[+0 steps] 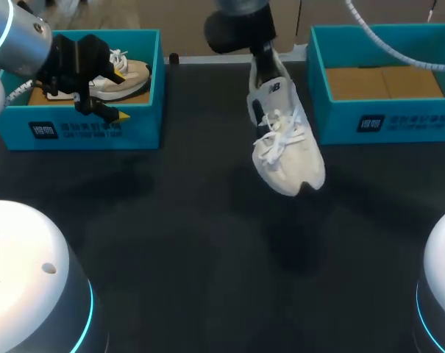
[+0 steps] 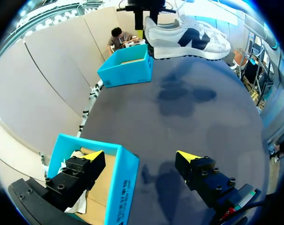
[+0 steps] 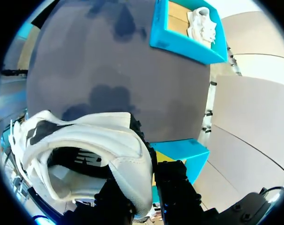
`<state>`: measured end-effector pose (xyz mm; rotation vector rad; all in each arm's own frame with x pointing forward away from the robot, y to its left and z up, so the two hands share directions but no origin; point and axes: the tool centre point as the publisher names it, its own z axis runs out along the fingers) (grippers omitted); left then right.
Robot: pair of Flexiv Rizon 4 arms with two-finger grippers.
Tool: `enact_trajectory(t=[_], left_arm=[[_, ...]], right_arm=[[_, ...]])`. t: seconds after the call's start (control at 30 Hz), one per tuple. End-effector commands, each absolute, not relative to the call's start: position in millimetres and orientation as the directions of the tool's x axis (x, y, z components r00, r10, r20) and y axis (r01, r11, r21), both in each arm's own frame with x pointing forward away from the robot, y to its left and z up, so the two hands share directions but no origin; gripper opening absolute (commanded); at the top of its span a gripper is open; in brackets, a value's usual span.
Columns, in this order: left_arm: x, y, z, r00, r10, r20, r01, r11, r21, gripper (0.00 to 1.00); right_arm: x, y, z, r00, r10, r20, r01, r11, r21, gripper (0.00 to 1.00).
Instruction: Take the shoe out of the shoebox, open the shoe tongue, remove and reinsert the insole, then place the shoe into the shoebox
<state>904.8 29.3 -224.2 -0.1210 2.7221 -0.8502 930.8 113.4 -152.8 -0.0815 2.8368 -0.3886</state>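
Observation:
A white sneaker (image 1: 285,143) with a dark side logo hangs toe-down above the middle of the black table. My right gripper (image 1: 265,62) is shut on its heel; in the right wrist view the fingers (image 3: 149,187) pinch the heel collar of the sneaker (image 3: 85,140). The left wrist view shows it (image 2: 188,40) in the air far ahead. My left gripper (image 1: 119,94) is open over the left blue shoebox (image 1: 97,129). Its fingers (image 2: 139,157) hover higher than the box's rim, holding nothing.
A second pale sneaker (image 1: 126,77) lies in the left shoebox. The right blue shoebox (image 1: 384,110) at the back right shows only its cardboard floor. Two white robot bases (image 1: 31,279) stand at the front corners.

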Motion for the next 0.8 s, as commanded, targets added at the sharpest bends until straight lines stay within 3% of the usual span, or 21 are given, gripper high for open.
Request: enact_trajectory(t=[0.03, 0.43, 0.8], left_arm=[[903.9, 29.0, -223.7, -0.955, -0.164, -0.246, 0.004, 0.825, -0.565, 1.0], [903.9, 29.0, -223.7, -0.955, -0.164, -0.246, 0.004, 0.825, -0.565, 1.0], [903.9, 29.0, -223.7, -0.955, -0.164, -0.246, 0.004, 0.825, -0.565, 1.0]], right_arm=[[946.8, 79.7, -151.0, -0.958, -0.114, -0.264, -0.056, 0.974, -0.219, 0.0], [985.2, -5.5, -143.1, -0.948, -0.205, -0.243, -0.121, 0.939, -0.321, 0.0], [1012.6, -69.0, -131.2, -0.949, -0.193, -0.251, -0.109, 0.944, -0.312, 0.0]])
